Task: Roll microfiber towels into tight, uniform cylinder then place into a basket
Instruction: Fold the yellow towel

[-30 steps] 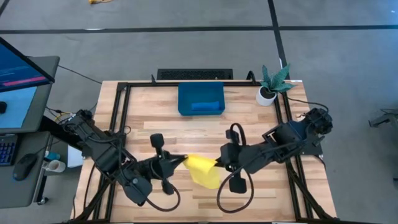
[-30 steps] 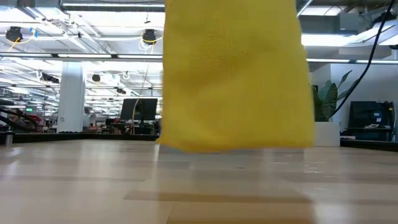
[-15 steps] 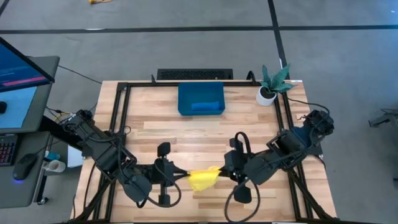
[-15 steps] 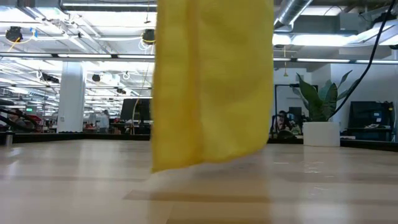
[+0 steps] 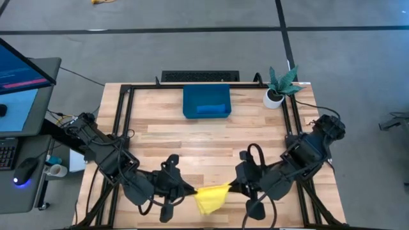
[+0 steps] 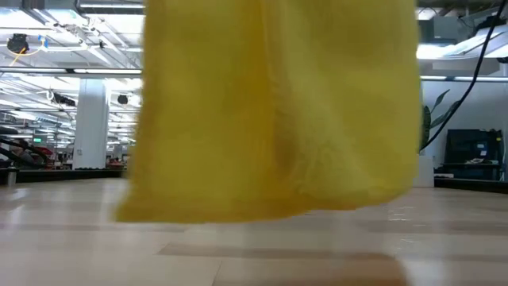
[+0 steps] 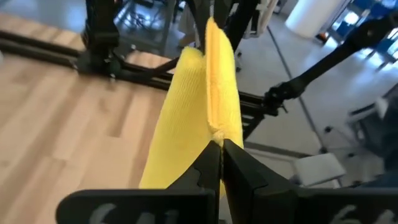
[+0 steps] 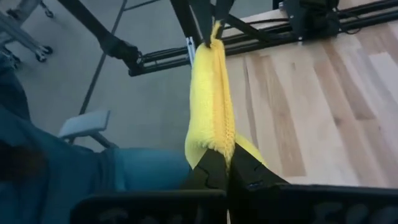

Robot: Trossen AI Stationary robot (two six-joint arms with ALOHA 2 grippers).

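The yellow towel hangs between my two grippers over the table's near edge. It fills most of the low view. My left gripper is shut on its left end and my right gripper is shut on its right end. The dark-blue basket stands at the far middle of the table. A rolled blue towel lies inside it. My left gripper pinches the towel's upper edge at its left end between its two fingers. It comes from the table's left, slanting down. The bunched edge runs away from the fingers toward the other gripper, and the cloth hangs below. My right gripper pinches the same upper edge at its right end between its two fingers. It comes from the table's right, slanting down. The cloth hangs in folds below the held edge, and its lower hem is close above the tabletop.
A small white pot with a green plant stands at the far right corner. A black frame rail runs along the table's sides. A desk with a screen stands beyond the left edge. Bare wood lies between the towel and the basket.
Both grippers have moved toward the table's near edge, carrying the yellow towel with them. The left wrist has rolled. The towel has swung closer to the low camera and now shows wider there, still hanging from both grippers.
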